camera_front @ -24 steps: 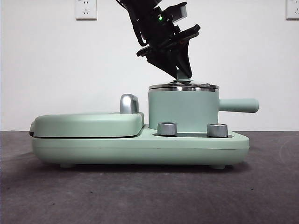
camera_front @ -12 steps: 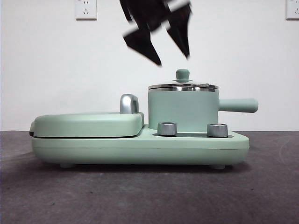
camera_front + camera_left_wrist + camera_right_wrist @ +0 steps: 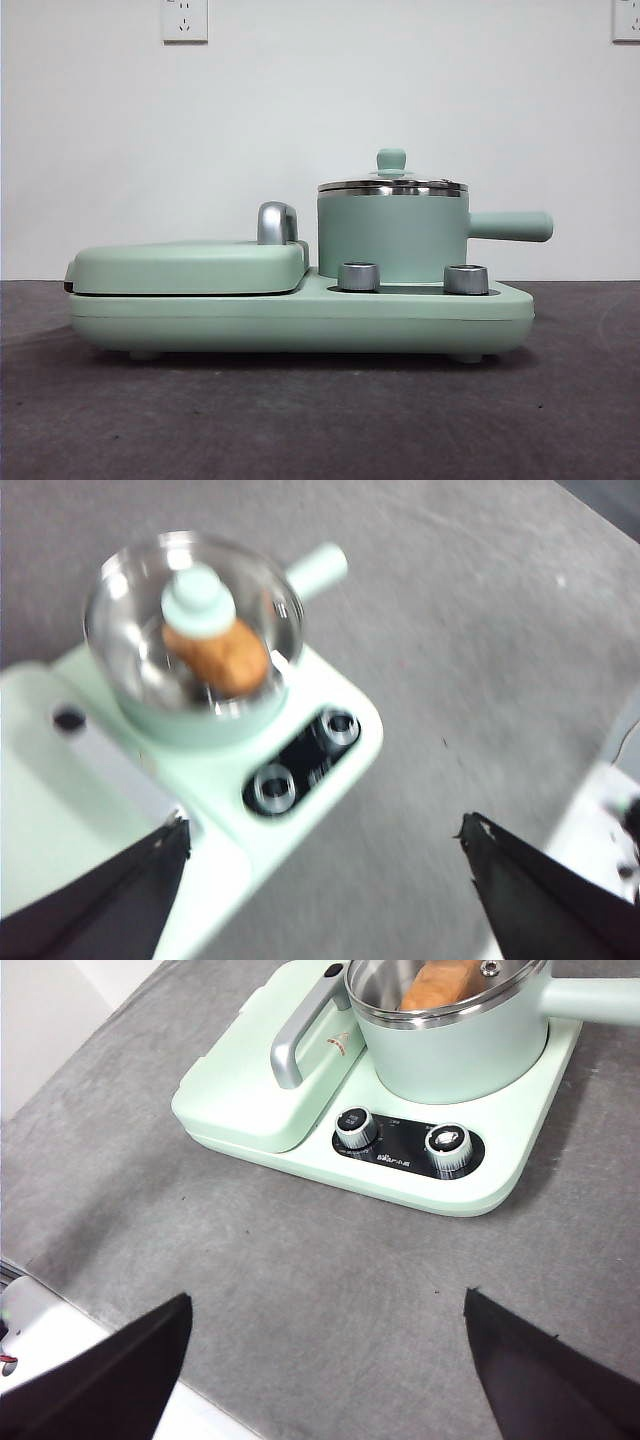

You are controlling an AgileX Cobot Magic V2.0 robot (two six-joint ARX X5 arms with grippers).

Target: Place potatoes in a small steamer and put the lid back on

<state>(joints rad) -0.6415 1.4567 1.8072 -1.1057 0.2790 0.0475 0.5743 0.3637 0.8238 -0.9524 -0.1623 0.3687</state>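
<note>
The glass lid sits level on the steel rim of my small steamer, its mint knob upright at the centre. Through the glass I see the potato lying inside the pot, under the knob. So I judge both steps done: potato in, lid on. My left gripper hangs high above the counter, off to the dial side of the steamer, jaws spread wide and holding nothing. My right gripper also hangs well clear of the steamer, jaws wide and empty. The next move, I think, calls only for parking both arms without brushing the steamer's side handle.
</note>
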